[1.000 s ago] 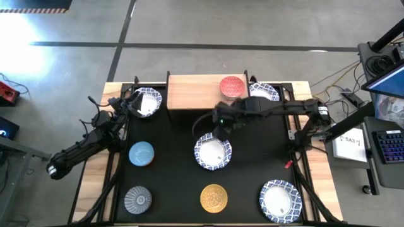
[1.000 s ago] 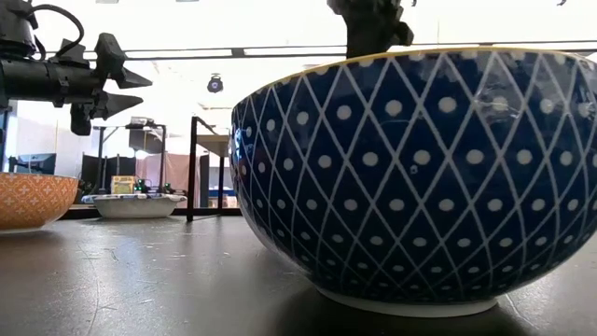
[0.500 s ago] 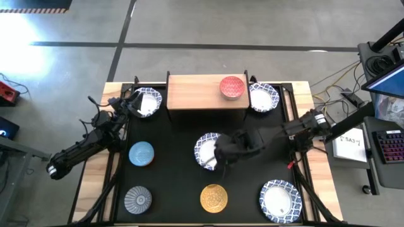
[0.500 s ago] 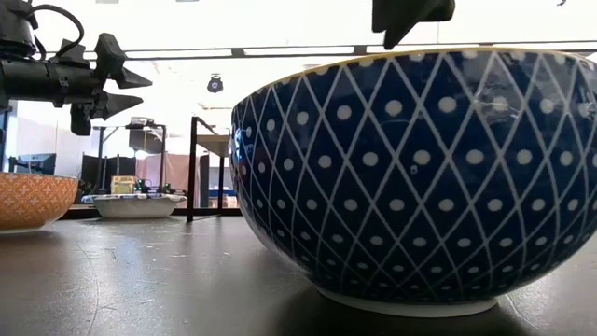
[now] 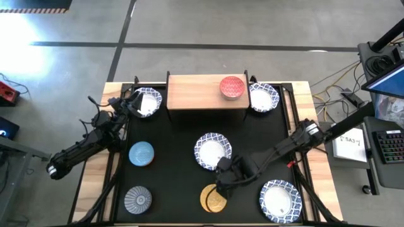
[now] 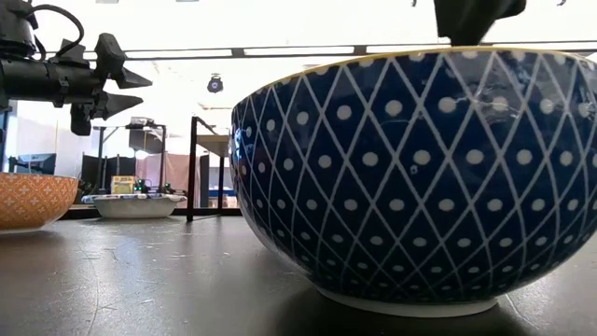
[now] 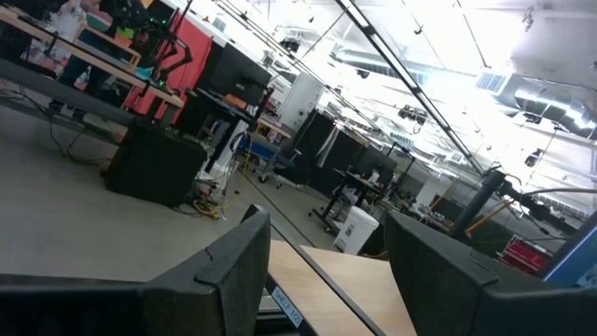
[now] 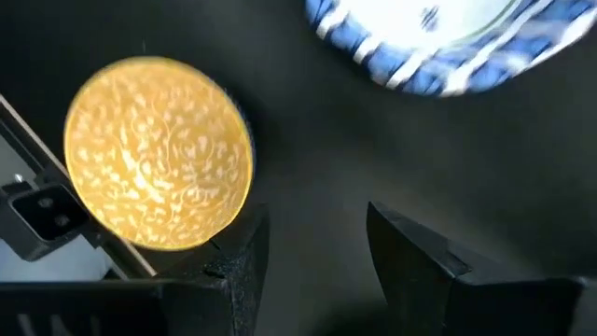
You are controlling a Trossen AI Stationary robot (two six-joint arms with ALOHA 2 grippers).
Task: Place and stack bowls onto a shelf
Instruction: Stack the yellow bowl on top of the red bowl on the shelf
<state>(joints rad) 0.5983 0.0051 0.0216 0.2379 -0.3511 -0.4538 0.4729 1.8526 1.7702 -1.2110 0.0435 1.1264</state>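
A keyboard (image 5: 391, 149) and white paper (image 5: 351, 144) lie beside the black table (image 5: 170, 135).

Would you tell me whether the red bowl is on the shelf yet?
Yes: the red bowl sits upright on the shelf, near its right end.

Even overhead light fills the high view, with glare on the floor (image 5: 25, 60) at nine o'clock. The low view's background is blown out white. The white bowl (image 8: 448, 42) blurs in the right wrist view.
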